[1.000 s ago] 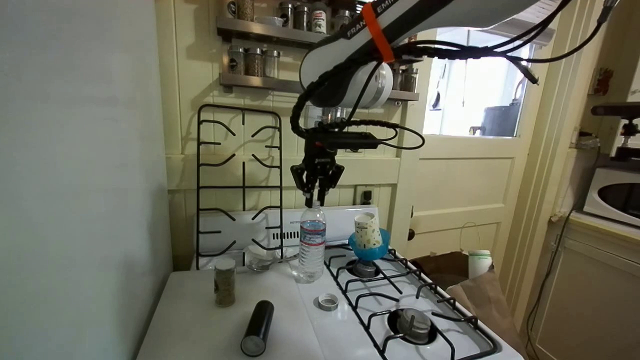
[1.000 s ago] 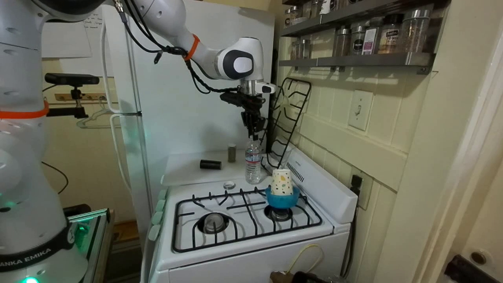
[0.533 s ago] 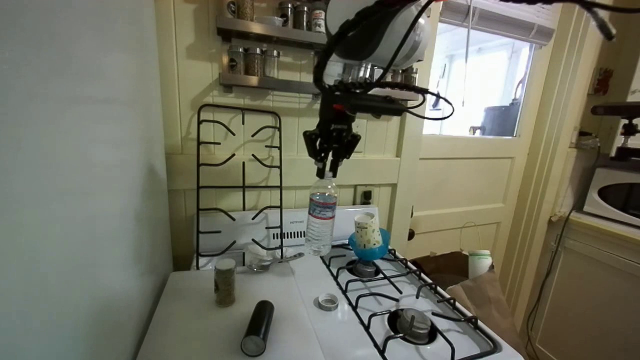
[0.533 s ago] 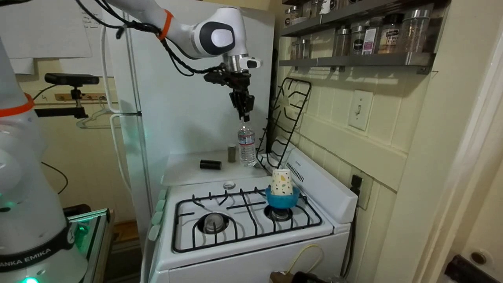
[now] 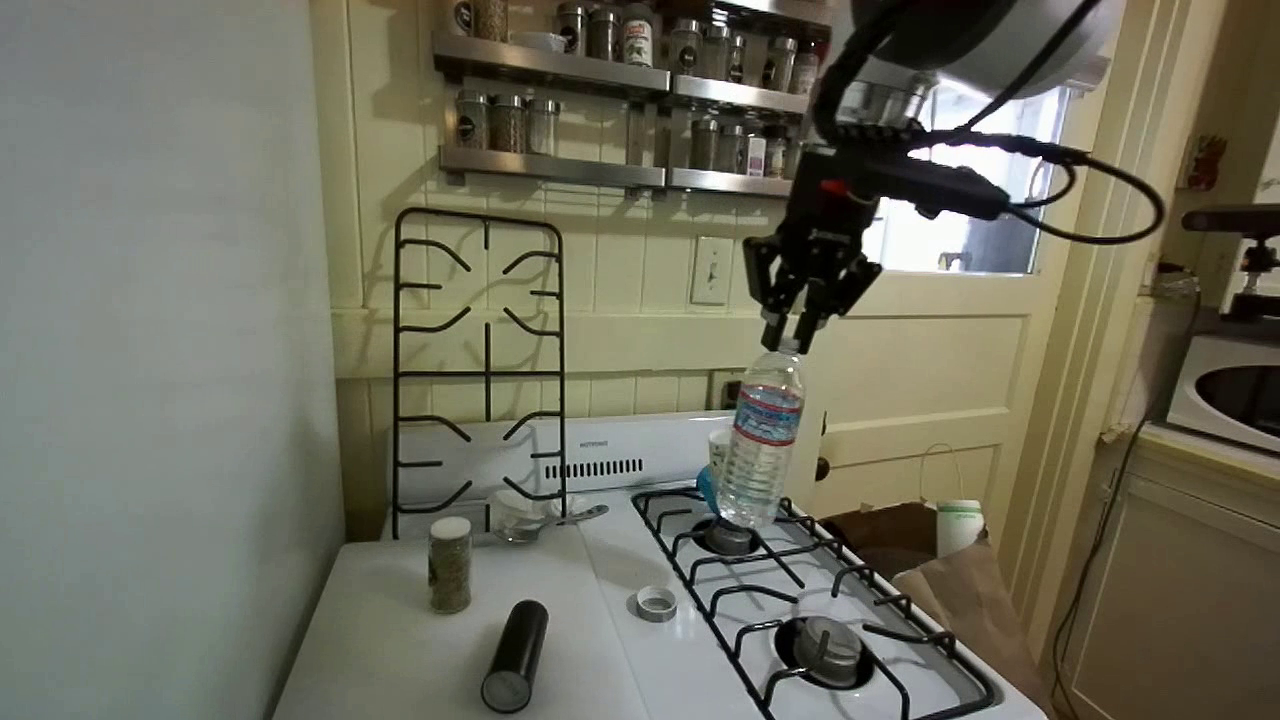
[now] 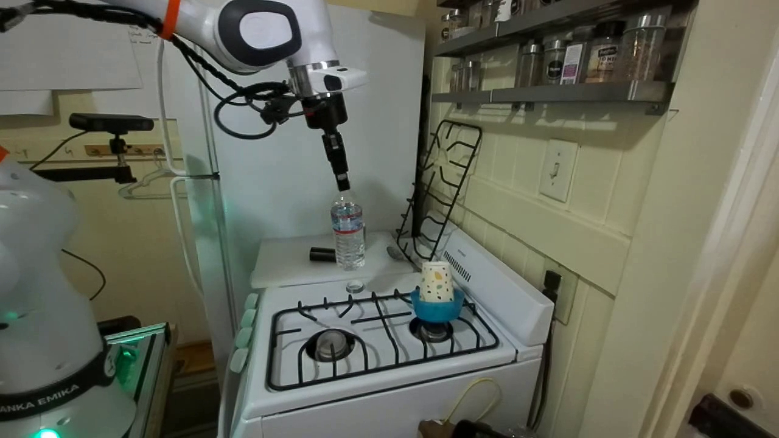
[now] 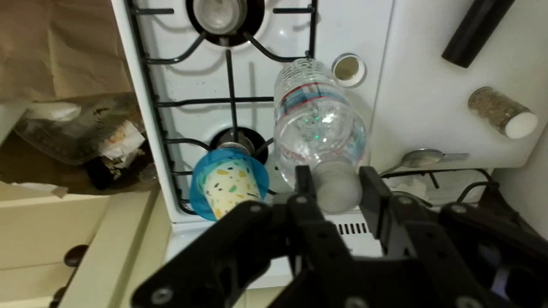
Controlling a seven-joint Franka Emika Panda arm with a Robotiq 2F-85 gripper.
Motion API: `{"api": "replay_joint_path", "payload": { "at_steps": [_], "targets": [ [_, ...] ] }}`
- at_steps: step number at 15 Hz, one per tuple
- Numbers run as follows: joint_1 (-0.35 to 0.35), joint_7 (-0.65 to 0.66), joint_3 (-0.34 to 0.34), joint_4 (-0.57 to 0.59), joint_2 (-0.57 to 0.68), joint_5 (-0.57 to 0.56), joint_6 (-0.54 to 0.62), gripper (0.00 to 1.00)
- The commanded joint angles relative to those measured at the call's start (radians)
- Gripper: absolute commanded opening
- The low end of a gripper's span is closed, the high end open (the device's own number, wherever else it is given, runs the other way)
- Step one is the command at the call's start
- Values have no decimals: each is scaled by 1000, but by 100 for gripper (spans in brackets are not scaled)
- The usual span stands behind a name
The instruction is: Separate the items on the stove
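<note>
Its cap (image 7: 337,189) clamped in the gripper (image 5: 788,337), the clear water bottle (image 5: 763,440) has just left the stove (image 6: 341,420) and hangs tilted in midair, apart from the blue bowl (image 6: 437,311) over the rear burner (image 6: 434,333), so separation looks under way

The bottle (image 5: 752,482) is clear, its label (image 5: 768,415) blue edged with red stripes and its cap (image 7: 338,188) whitish; the bowl (image 6: 438,311) is bright blue, and the cup (image 6: 436,281) is off-white, speckled in yellow, green and black. The stove (image 6: 377,413) is white, with black burner grates (image 7: 231,85), grey burners (image 7: 218,15) and pale green knobs (image 6: 243,336); the grate by the wall (image 5: 440,374) and the gripper (image 5: 788,342) are likewise black. The can (image 5: 520,645) is black with a grey end face, the spice jar (image 5: 451,580) shows brown-green contents under a white lid (image 7: 521,125), the small ring (image 5: 657,612) is white, and the wall (image 5: 580,345) is pale yellow.
</note>
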Motion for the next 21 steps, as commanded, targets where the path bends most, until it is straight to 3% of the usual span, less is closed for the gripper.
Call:
{"api": "replay_joint_path", "payload": {
  "at_steps": [1,2,3,6,7,10,14,21],
  "targets": [
    [-48,16,-33,-115,-129,62,46,8],
    [-35,-25,-49,-105,-94,93,62,8],
    [-59,-13,-24,-81,-97,55,10,31],
    [-58,-25,-34,-97,-91,78,34,31],
    [-66,-4,-14,-83,-70,59,20,8],
    [-136,64,52,-109,-103,-84,-77,8],
    [-145,76,67,-102,-99,-148,-181,8],
    [-134,83,62,-137,-66,-130,-92,8]
  ]
}}
